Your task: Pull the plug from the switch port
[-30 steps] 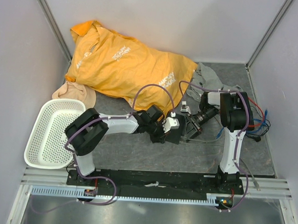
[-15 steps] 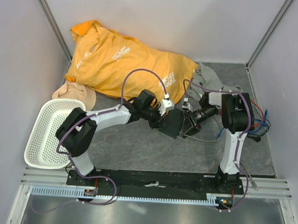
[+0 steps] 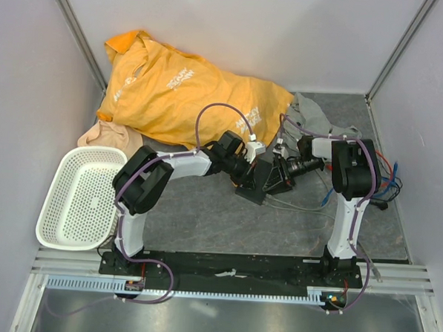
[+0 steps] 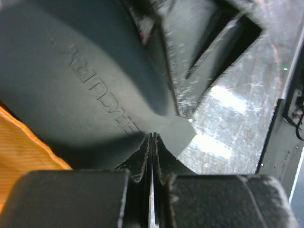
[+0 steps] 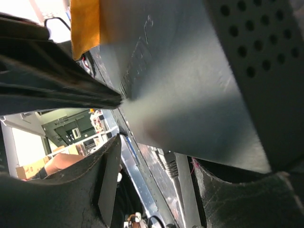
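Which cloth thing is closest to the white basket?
The small peach cloth. It lies right behind the white basket, at the edge of the big orange shirt. The grey cloth is far off on the right side.

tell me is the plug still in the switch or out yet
Still in, it seems: the right wrist view shows a grey plug seated at the edge of the black switch, held between both grippers; the socket itself is hidden.

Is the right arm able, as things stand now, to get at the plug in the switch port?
Probably yes. In the right wrist view the plug sits at the edge of the switch, just ahead of the open right tool and between its fingers, with nothing in the way.
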